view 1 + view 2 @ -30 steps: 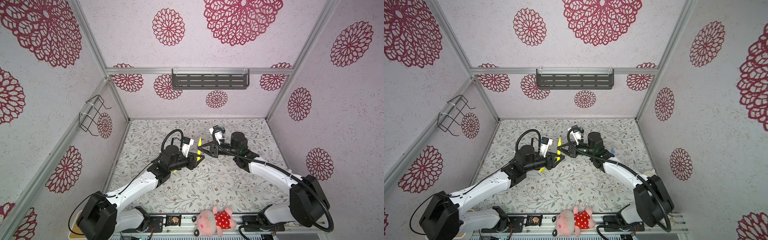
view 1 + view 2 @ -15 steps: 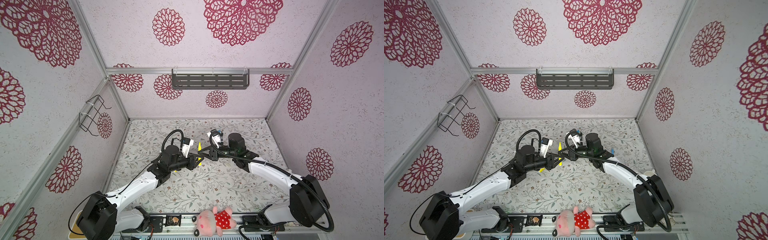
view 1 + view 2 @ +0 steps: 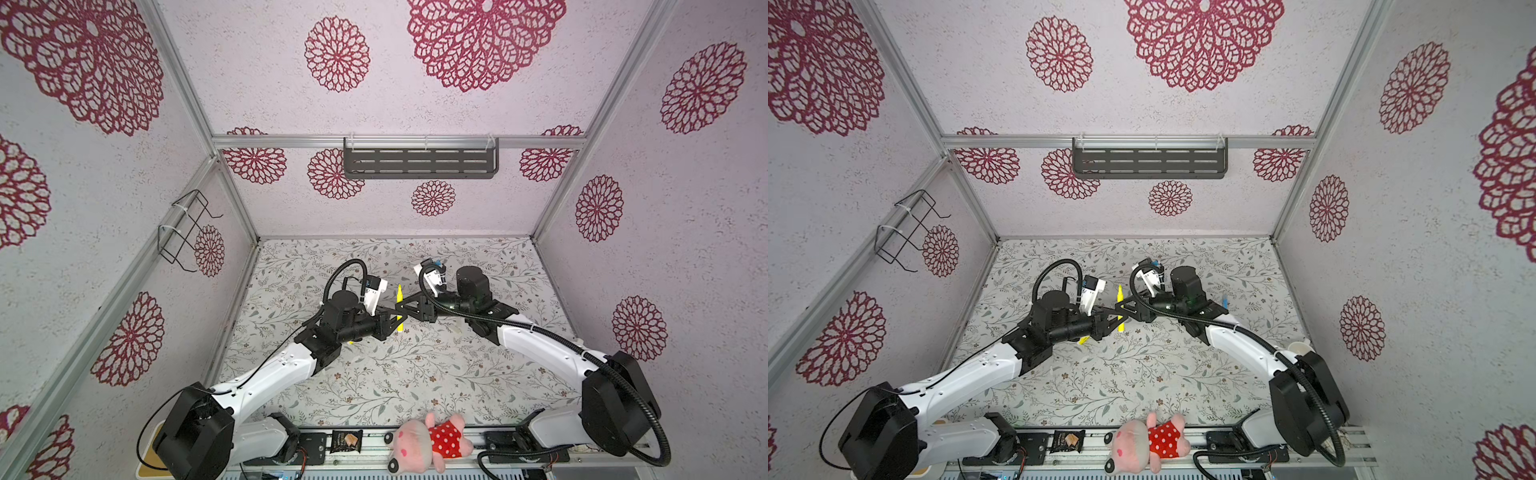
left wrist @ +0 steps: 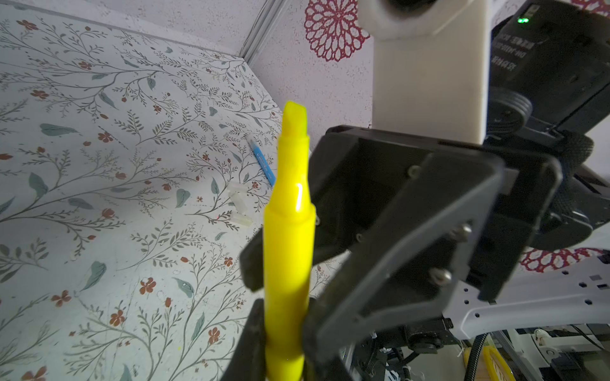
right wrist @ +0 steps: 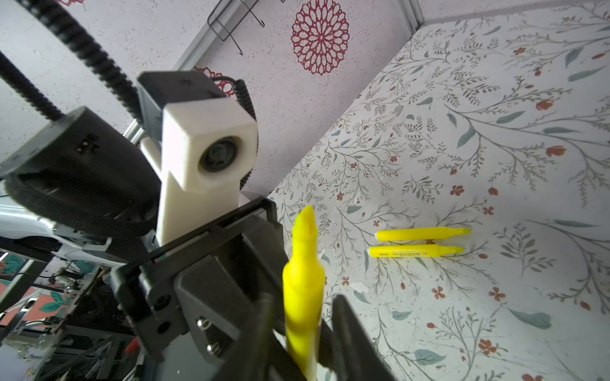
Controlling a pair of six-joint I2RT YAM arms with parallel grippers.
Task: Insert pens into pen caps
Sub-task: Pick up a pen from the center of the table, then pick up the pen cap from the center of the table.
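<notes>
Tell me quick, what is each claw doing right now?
The left gripper is shut on the yellow pen.
The right gripper is open, with its jaws standing on either side of the same pen.

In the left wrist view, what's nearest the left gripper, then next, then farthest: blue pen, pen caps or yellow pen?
1. yellow pen, held in the left gripper.
2. pen caps, lying on the table.
3. blue pen, just past the caps.
</notes>
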